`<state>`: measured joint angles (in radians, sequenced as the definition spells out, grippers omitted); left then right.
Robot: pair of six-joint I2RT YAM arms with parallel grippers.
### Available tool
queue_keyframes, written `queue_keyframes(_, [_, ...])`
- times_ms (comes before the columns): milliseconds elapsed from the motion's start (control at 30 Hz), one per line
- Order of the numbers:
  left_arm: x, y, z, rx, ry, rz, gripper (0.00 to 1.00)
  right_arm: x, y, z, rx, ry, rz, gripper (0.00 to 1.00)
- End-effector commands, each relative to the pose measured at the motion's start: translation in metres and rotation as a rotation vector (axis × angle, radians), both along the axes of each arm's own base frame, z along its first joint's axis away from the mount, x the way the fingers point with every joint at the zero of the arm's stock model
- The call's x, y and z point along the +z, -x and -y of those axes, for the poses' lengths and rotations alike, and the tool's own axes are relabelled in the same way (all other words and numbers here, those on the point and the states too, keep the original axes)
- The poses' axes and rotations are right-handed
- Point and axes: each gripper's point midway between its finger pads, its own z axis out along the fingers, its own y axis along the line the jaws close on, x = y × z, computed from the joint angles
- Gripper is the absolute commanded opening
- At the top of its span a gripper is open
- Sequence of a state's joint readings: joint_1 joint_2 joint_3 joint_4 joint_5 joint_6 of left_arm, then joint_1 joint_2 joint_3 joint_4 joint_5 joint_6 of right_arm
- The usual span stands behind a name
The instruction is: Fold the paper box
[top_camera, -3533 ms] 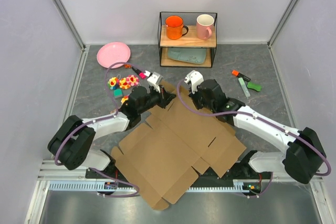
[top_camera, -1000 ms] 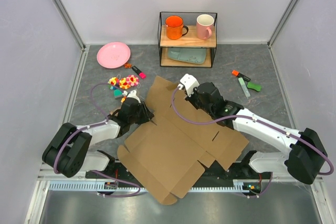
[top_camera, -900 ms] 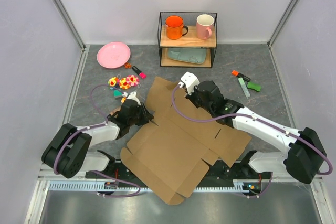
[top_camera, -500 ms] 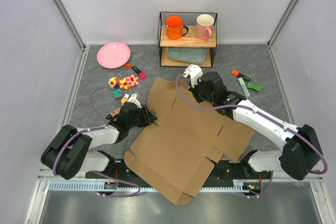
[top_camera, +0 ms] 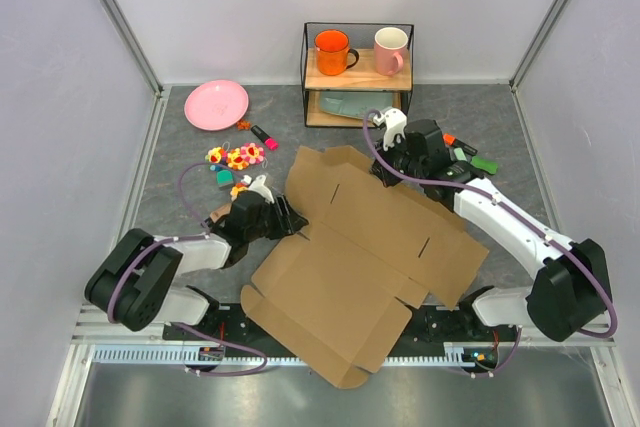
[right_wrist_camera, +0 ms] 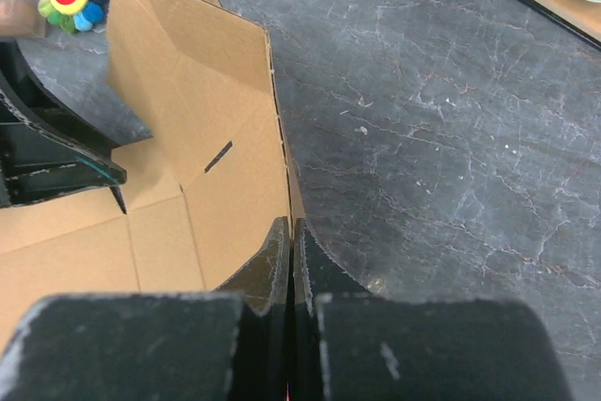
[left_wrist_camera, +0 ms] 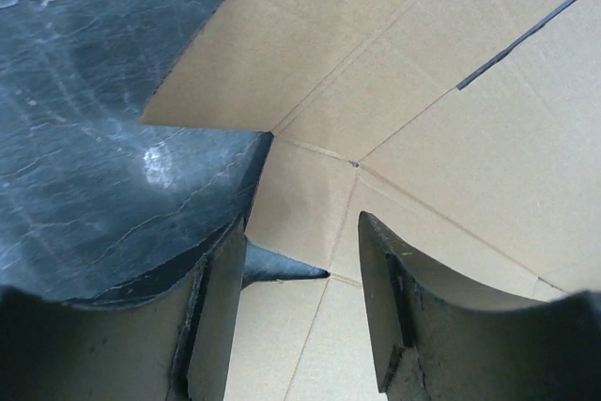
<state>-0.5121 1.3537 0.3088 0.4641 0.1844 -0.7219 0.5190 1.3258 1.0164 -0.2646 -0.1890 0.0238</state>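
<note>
The paper box (top_camera: 360, 247) lies unfolded as a wide brown cardboard sheet across the middle of the table, reaching past its near edge. My right gripper (top_camera: 385, 170) is at the sheet's far edge, shut on that edge (right_wrist_camera: 290, 232), and the far flap (right_wrist_camera: 188, 91) is held well up off the table there. At the sheet's left side my left gripper (top_camera: 288, 219) hovers over a notch between two flaps. Its fingers (left_wrist_camera: 218, 316) stand apart over the cardboard (left_wrist_camera: 423, 91) with nothing between them.
A wire shelf (top_camera: 360, 78) at the back holds an orange mug (top_camera: 332, 50), a pink mug (top_camera: 390, 49) and a teal plate below. A pink plate (top_camera: 216, 104), flower toys (top_camera: 235, 157) and a marker (top_camera: 265, 137) lie back left. Highlighters (top_camera: 460, 147) lie at the right.
My right gripper has moved slightly back and to the right, dragging the cardboard's far edge with it. My left gripper's fingers have spread apart.
</note>
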Motion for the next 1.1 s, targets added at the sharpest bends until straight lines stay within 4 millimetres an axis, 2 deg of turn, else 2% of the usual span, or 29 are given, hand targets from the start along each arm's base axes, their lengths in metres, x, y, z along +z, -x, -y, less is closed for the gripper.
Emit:
queue_keyframes(0, [0.005, 0.017, 0.027, -0.124, 0.11, -0.074, 0.57, 0.033, 0.0, -0.026, 0.046, -0.166, -0.006, 0.0])
queue_keyframes(133, [0.01, 0.022, 0.035, -0.158, 0.191, -0.065, 0.52, 0.033, 0.001, -0.024, 0.044, -0.164, -0.002, 0.0])
queue_keyframes(267, [0.031, 0.023, 0.042, -0.2, 0.283, 0.022, 0.43, 0.03, 0.002, -0.023, 0.038, -0.158, -0.004, 0.0])
queue_keyframes(300, [0.035, 0.025, 0.043, -0.21, 0.301, 0.039, 0.38, 0.031, 0.002, -0.022, 0.035, -0.16, 0.001, 0.0])
queue_keyframes(400, [0.051, 0.029, 0.045, -0.234, 0.354, 0.111, 0.3, 0.033, 0.002, -0.021, 0.028, -0.157, 0.01, 0.0])
queue_keyframes(533, [0.059, 0.03, 0.051, -0.271, 0.381, 0.118, 0.25, 0.032, 0.001, -0.021, 0.023, -0.161, 0.009, 0.0])
queue_keyframes(633, [0.057, 0.031, 0.053, -0.278, 0.398, 0.102, 0.22, 0.033, 0.001, -0.021, 0.021, -0.166, 0.008, 0.0])
queue_keyframes(800, [0.054, 0.033, 0.054, -0.283, 0.418, 0.093, 0.02, 0.035, 0.002, -0.018, 0.011, -0.166, 0.017, 0.0])
queue_keyframes(900, [0.051, 0.036, 0.053, -0.302, 0.395, 0.107, 0.02, 0.035, 0.001, -0.015, -0.006, -0.163, 0.02, 0.0])
queue_keyframes(1000, [0.04, 0.037, 0.047, -0.303, 0.295, 0.111, 0.02, 0.036, 0.0, -0.012, -0.025, -0.155, 0.024, 0.0])
queue_keyframes(1033, [0.052, 0.033, 0.048, -0.307, 0.278, 0.161, 0.02, 0.036, 0.0, -0.011, -0.031, -0.152, 0.025, 0.0])
queue_keyframes(1067, [0.038, 0.039, 0.043, -0.3, 0.217, 0.111, 0.02, 0.038, 0.0, -0.01, -0.035, -0.152, 0.029, 0.0])
